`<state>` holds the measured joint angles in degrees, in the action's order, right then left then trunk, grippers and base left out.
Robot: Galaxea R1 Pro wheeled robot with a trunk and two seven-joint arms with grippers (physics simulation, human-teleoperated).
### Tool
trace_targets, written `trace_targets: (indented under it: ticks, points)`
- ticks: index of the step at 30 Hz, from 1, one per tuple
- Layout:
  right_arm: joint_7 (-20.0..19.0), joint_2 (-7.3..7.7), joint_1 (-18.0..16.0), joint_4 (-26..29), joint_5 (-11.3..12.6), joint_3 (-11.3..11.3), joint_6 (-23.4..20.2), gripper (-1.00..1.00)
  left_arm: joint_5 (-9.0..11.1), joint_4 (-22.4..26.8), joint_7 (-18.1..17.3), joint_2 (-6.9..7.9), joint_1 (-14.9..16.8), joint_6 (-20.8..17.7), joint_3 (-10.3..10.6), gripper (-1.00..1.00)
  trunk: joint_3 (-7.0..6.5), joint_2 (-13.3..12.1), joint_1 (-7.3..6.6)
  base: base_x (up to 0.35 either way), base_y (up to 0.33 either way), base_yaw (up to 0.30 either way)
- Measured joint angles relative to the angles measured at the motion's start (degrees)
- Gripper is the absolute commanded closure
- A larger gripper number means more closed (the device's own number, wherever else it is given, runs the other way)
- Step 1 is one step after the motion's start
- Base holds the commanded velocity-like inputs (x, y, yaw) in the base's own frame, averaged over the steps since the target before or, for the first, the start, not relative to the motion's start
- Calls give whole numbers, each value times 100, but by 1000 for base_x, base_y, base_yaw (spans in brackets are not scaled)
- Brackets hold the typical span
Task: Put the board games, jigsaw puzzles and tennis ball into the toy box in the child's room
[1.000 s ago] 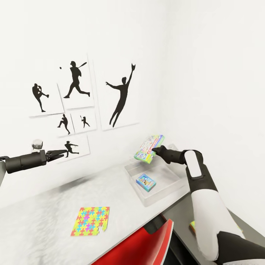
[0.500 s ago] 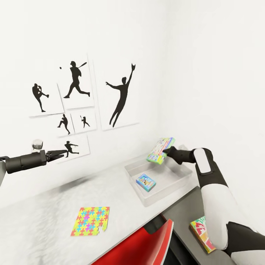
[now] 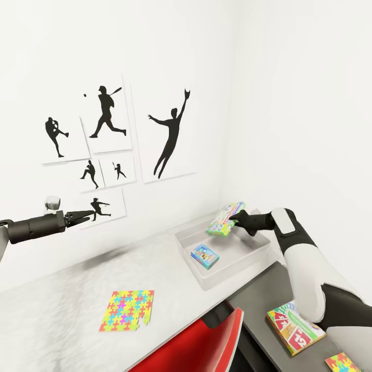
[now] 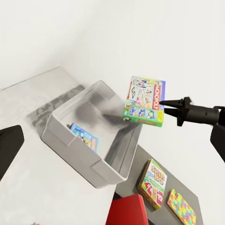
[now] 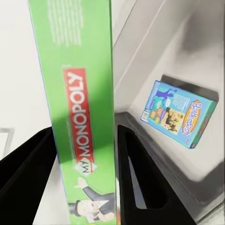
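My right gripper (image 3: 236, 223) is shut on the edge of the green and white board game (image 3: 225, 218), held tilted just above the far side of the toy box (image 3: 227, 269). The blue board game (image 3: 204, 255) lies flat inside that box. One jigsaw puzzle (image 3: 127, 310) rests on the pale table (image 3: 62, 320). The yellow-green and red board game (image 3: 295, 326) and a second jigsaw puzzle (image 3: 343, 362) lie on the lower dark side unit. My left gripper (image 3: 85, 215) hovers open, high over the table's left end. The tennis ball is out of view.
A red and white chair (image 3: 206, 346) is tucked under the table's front edge. Baseball silhouette pictures (image 3: 108, 139) hang on the wall behind. The toy box sits in the room corner, with walls close behind and to its right.
My right arm carried the green and white game rightward and lower, tipping it flatter over the toy box. This uncovered the yellow-green game and second puzzle. The left arm stayed still.
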<state>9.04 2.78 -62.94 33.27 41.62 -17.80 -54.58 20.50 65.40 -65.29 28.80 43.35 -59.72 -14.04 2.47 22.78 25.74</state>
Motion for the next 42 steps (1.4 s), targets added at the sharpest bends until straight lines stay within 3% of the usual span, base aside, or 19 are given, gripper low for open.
trace_targets:
  ticks: [12, 32, 42]
  points:
    - [187, 87, -67, -104, 4, -7, 331, 100, 0, 0, 0, -7, 0, 0, 0, -100, 0, 0, 0, 0, 0, 0]
    - [216, 56, -172, -183, 31, -10, 212, 100, 8, -96, -1, 19, 0, 0, -11, -100, 0, 0, 0, 0, 0, 0]
    - [223, 99, -190, -185, 224, -40, 81, 100, 31, -124, -9, 20, 0, 0, -8, -100, 0, 0, 0, 0, 0, 0]
